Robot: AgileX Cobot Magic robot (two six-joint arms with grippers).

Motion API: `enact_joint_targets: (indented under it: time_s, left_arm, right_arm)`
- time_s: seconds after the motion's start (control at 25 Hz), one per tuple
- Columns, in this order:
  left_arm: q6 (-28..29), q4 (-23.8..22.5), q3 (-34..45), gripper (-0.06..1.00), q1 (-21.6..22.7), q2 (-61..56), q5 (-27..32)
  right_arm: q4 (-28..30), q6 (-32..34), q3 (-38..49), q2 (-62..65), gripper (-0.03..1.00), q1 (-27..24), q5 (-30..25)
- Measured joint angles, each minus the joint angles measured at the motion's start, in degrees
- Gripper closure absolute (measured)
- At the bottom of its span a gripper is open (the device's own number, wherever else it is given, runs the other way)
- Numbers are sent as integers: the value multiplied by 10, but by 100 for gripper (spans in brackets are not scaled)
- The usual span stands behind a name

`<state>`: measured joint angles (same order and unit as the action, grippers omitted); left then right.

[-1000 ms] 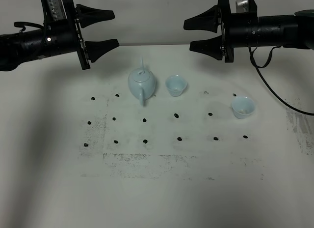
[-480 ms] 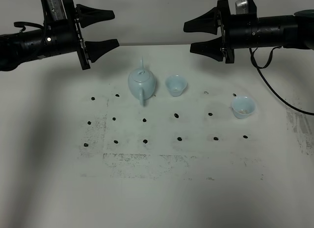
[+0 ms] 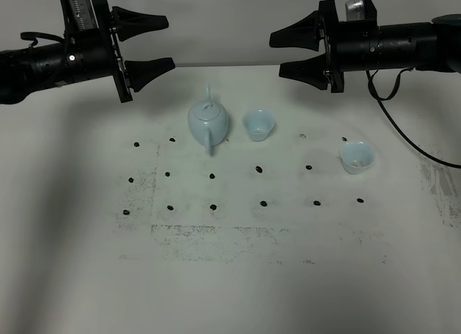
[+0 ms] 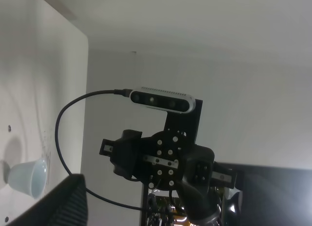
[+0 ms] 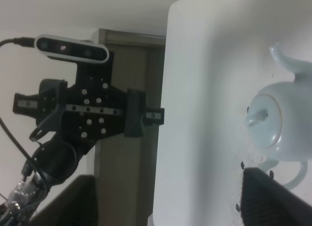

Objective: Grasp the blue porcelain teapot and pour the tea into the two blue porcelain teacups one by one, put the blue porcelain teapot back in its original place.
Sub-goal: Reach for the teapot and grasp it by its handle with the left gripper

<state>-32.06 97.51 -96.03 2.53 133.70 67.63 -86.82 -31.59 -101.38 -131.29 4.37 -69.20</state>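
The blue porcelain teapot (image 3: pixel 208 120) stands upright on the white bench (image 3: pixel 238 276), left of centre in the upper half of the high view. The first teacup (image 3: pixel 258 124) sits just to its right, and the second teacup (image 3: pixel 356 157) is farther right and slightly lower. The left gripper (image 3: pixel 170 40) at upper left and the right gripper (image 3: pixel 275 53) at upper right hang well apart from the pot, jaws spread wide and empty.

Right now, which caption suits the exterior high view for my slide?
Open left tool and right tool hover above the table holding teapot, adjacent teacup and separate teacup.
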Motion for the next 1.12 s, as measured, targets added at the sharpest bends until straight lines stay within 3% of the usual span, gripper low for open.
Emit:
enact_joint_targets:
  time_s: [1.12]
  left_arm:
    - [0,-14,0,31,0,0,-6]
  right_arm:
    - [7,-3,0,0,37,0,0]
